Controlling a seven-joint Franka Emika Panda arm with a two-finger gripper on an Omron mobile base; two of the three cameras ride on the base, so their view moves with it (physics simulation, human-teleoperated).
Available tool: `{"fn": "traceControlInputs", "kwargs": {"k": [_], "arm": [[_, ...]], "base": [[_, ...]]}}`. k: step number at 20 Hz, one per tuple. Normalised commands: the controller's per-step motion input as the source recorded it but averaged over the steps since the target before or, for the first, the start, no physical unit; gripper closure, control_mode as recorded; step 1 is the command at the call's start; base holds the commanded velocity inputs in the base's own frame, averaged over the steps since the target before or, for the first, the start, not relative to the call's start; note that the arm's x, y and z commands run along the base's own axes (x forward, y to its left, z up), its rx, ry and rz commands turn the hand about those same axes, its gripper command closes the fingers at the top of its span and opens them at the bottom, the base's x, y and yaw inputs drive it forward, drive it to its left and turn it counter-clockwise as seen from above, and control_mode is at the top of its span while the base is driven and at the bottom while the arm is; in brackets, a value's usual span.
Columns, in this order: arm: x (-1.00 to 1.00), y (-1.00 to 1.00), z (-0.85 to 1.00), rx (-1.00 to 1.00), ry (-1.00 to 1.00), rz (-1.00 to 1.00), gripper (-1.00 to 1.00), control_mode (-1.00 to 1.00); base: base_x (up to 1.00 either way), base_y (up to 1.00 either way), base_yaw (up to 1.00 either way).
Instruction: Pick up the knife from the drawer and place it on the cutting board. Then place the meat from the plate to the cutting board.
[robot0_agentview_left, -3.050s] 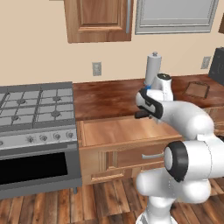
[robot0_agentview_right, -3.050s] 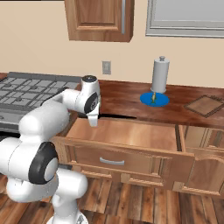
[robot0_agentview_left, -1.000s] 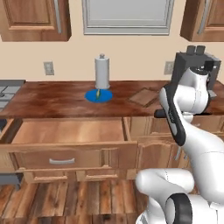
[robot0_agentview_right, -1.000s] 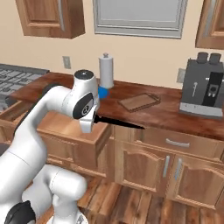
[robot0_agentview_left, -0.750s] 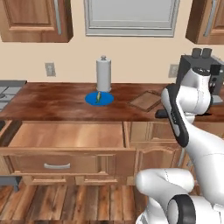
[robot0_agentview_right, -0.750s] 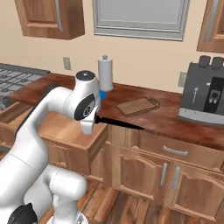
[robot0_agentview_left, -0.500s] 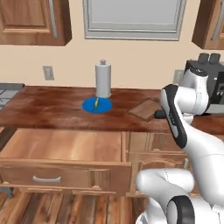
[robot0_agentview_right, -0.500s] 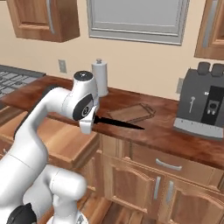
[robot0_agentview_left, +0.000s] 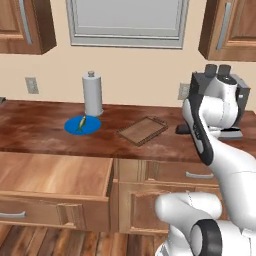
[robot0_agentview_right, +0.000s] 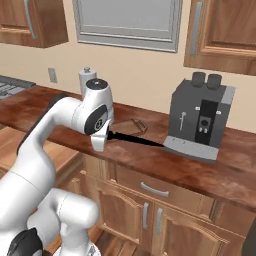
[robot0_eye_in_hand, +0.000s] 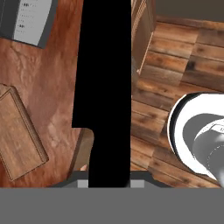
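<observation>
Pincer (robot0_agentview_right: 102, 141): closed on the knife (robot0_agentview_right: 137, 140), blade jutting toward frame centre, carried for the board.
Board (robot0_agentview_left: 143, 130): mid-frame on the tabletop (robot0_agentview_left: 35, 132), bare, awaiting the knife.
Meat (robot0_agentview_left: 81, 123): on the plate (robot0_agentview_left: 90, 125), centre left.
Drawer (robot0_agentview_left: 50, 175): open, lower left.

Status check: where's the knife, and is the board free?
Gripper shut on the knife, blade out over the counter. Cutting board bare. Meat on the plate. Drawer open. Nothing blocking the board.
</observation>
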Motion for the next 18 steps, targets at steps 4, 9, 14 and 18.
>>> {"fn": "traceControlInputs", "kwargs": {"k": [4, 9, 14, 18], "arm": [[0.00, 0.00, 0.00, 0.00, 0.00, 0.00, 1.00, 1.00], [0.00, 0.00, 0.00, 0.00, 0.00, 0.00, 1.00, 1.00], [0.00, 0.00, 0.00, 0.00, 0.00, 0.00, 1.00, 1.00], [0.00, 0.00, 0.00, 0.00, 0.00, 0.00, 1.00, 1.00]], "base": [[0.14, 0.00, 0.00], [0.33, 0.06, 0.00], [0.56, -0.02, 0.03], [0.61, 0.52, 0.05]]}}
